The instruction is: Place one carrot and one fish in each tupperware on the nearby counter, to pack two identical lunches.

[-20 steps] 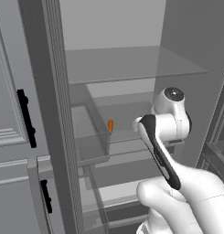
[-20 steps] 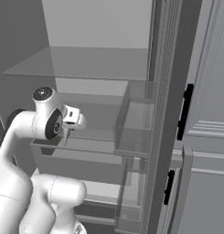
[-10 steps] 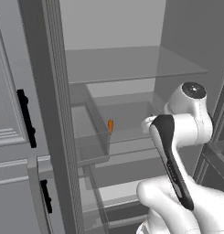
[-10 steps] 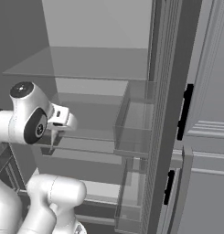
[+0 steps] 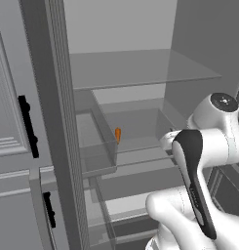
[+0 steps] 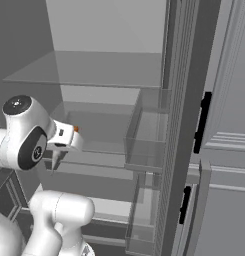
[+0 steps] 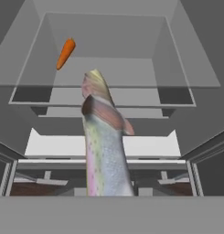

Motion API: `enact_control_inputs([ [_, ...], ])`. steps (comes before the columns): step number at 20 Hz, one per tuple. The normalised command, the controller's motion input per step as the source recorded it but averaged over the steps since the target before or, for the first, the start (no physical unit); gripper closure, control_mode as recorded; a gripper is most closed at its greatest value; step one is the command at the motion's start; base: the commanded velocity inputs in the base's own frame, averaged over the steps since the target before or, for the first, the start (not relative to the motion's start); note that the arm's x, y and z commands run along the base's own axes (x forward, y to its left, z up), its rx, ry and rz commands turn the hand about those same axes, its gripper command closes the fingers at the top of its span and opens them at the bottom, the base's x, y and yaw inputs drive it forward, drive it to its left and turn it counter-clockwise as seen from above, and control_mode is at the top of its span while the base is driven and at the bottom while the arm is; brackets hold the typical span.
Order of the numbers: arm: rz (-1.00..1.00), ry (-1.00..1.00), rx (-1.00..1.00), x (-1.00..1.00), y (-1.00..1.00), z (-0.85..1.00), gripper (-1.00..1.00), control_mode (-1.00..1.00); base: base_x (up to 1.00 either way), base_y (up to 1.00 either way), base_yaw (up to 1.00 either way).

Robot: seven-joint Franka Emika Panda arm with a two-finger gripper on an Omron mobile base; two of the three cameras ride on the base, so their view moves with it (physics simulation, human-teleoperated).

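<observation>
The fingers are clenching a fish (image 7: pixel 105 151), carrying it in front of the open fridge. One carrot (image 7: pixel 65 53) is lying on the fridge shelf (image 5: pixel 140 144), waiting. Packing looks barely begun; this fish is probably heading for a tupperware.

Fish (image 7: pixel 104 151) fills the centre, rising lengthwise from the bottom edge straight out ahead of the claw, silvery-grey with a pink stripe on its left flank and a reddish fin partway up. Its far end tapers pale and narrow. Fingertips hidden behind the body, so grip contact not visible. Carrot (image 7: pixel 65 53) lies ahead and up-left of the fish tip, well apart from it, tilted, on a glass shelf (image 7: pixel 177 75) inside the grey fridge interior. Below, closer to the claw, a white ledge (image 7: pixel 49 147) and dark drawer rails (image 7: pixel 26 180).
</observation>
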Motion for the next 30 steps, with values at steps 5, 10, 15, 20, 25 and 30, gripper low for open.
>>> enact_control_inputs([
  [5, 0.0, 0.0, 0.0, 0.0, 0.0, 0.0, 1.0, -1.0, 0.0, 0.0, 0.0],
  [10, 0.0, -0.01, 0.0, -0.22, 0.0, 0.0, 1.0, 1.0, -0.37, 0.0, 0.0],
  [15, 0.0, 0.0, 0.0, 0.0, 0.0, 0.0, 1.0, 1.0, -1.0, -0.06, -0.01],
  [20, 0.0, 0.0, 0.0, 0.0, 0.0, 0.0, 1.0, 1.0, -1.0, -0.03, -0.3],
  [25, 0.0, 0.0, 0.0, 0.0, 0.0, 0.0, 1.0, 1.0, -0.79, -0.38, -0.62],
  [30, 0.0, 0.0, 0.0, 0.0, 0.0, 0.0, 1.0, 1.0, -0.55, -0.58, -0.63],
])
